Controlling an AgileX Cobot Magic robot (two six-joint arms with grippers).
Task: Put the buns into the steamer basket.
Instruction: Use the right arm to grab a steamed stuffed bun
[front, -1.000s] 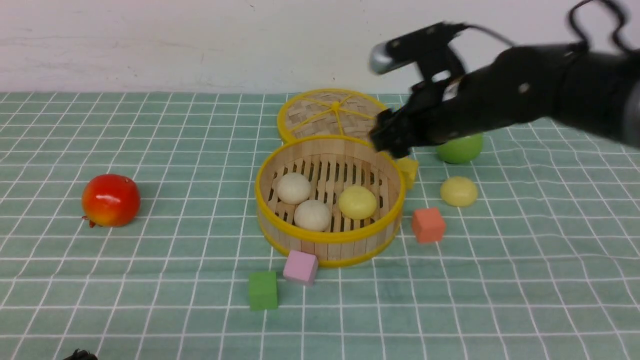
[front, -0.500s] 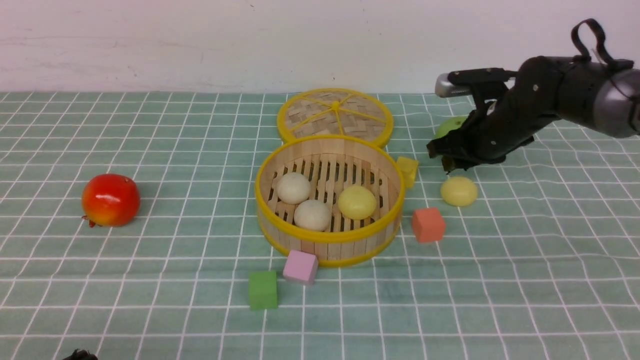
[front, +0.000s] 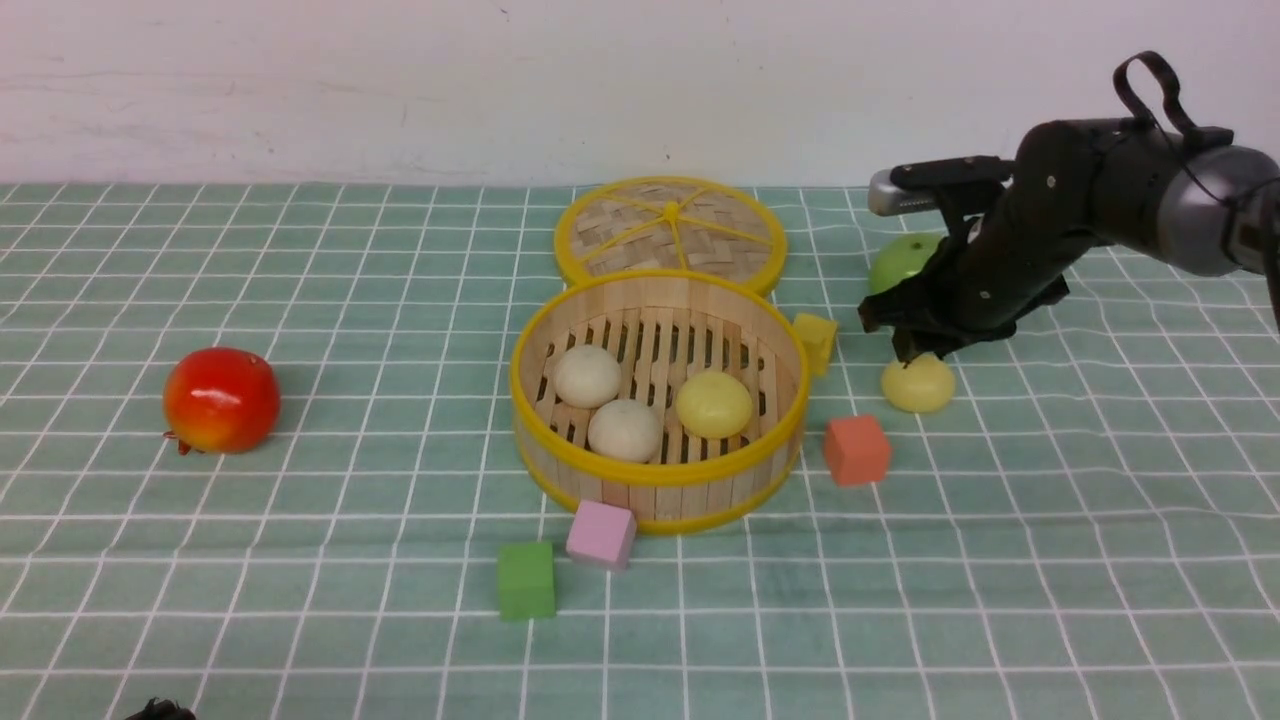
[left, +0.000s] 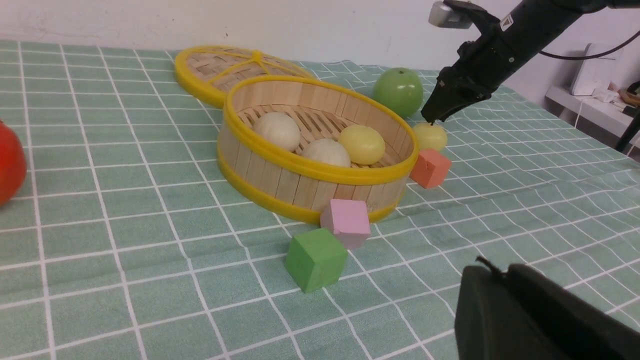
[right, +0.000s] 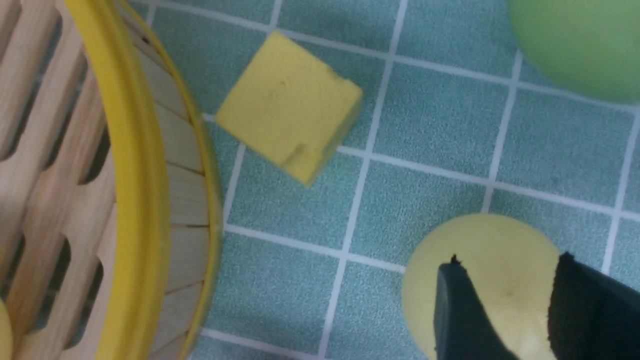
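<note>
Three buns (front: 713, 404) sit in the steamer basket (front: 655, 478); the last bun (front: 918, 388) lies under my right gripper (front: 905, 352), jaws narrowly parted.

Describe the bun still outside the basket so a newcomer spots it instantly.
Find the round steamer basket mid-table; on its right side lies a pale yellow bun, just beneath the right gripper. It is a smooth dome, unlike the orange cube and yellow cube nearby, and smaller and paler than the green apple behind it.

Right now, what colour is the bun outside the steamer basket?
The bun is pale yellow, clearest in the front view.
</note>
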